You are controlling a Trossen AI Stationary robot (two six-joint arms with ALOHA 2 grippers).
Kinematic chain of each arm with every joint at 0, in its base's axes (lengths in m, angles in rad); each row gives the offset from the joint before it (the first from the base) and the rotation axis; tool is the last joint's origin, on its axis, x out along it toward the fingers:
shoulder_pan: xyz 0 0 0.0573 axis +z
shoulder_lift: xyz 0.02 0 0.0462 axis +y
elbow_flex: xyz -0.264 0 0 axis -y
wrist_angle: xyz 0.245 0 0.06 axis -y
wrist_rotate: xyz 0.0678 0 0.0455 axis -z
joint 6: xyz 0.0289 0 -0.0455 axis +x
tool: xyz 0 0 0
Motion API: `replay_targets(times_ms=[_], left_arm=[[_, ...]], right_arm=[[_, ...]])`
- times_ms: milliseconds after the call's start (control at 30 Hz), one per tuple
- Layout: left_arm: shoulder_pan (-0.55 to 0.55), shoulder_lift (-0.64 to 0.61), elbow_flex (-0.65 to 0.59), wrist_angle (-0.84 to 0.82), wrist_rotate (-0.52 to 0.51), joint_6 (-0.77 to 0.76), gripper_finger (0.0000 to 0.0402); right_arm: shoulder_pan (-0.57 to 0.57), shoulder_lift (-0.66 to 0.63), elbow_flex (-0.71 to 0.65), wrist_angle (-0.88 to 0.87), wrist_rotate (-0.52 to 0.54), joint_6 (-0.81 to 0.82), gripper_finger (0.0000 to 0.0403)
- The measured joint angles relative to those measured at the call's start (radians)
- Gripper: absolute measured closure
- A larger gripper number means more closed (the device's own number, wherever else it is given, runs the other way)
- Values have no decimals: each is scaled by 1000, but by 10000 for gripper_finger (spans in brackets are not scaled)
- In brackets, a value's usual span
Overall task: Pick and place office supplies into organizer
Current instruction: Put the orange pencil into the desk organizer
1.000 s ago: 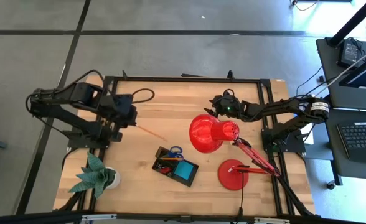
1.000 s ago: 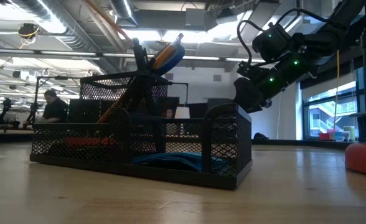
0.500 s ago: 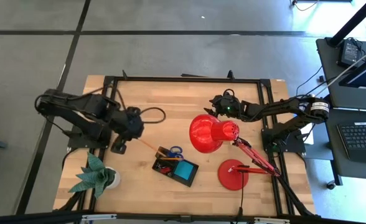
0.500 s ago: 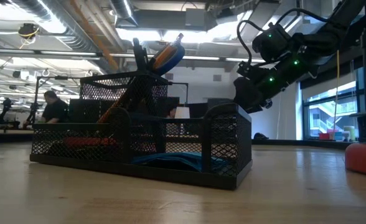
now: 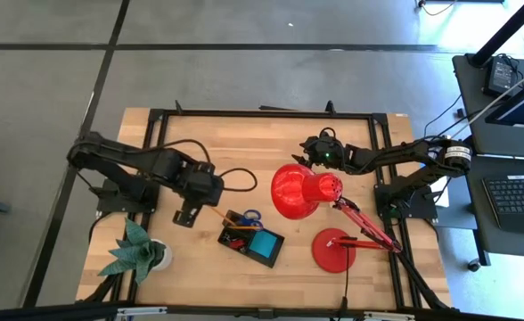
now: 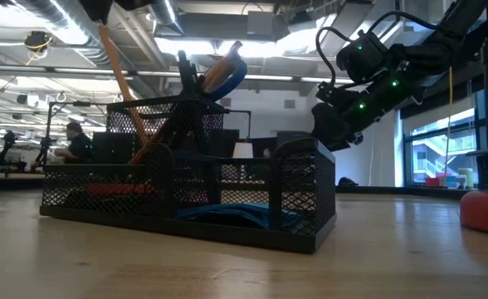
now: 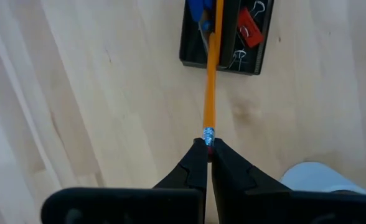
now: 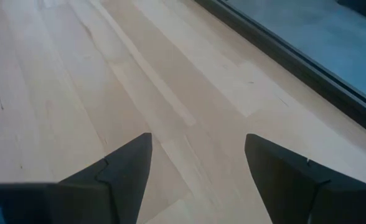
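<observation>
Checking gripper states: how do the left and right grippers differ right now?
Left gripper is shut on the pencil, near the organizer; right gripper is open and holds nothing. The left works mid-table; the right waits behind the red lamp shade. Both have dark two-finger jaws.

A pale wooden bench [image 5: 244, 152] with a black frame around its edge stands on a grey floor [image 5: 244, 62]. A red desk lamp rests on it: the round shade [image 5: 299, 191] sits just right of centre, and the flat round base [image 5: 333, 251] lies at about 5 o'clock from the shade, joined by a thin red arm [image 5: 365, 223]. A green paper plant [image 5: 135, 250] in a white pot stands near the bench's 8 o'clock corner. At 3 o'clock, beyond the bench, a dark desk carries a keyboard [image 5: 520, 198]. In the low view, a person [image 6: 75, 143] sits in the room behind.
</observation>
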Motion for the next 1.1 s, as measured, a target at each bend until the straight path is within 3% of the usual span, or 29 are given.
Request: replay_targets(times_ms=[1100], left_arm=[[2, 125, -8, 214, 1, 103, 398]], right_arm=[[0, 1, 0, -41, 0, -31, 143]])
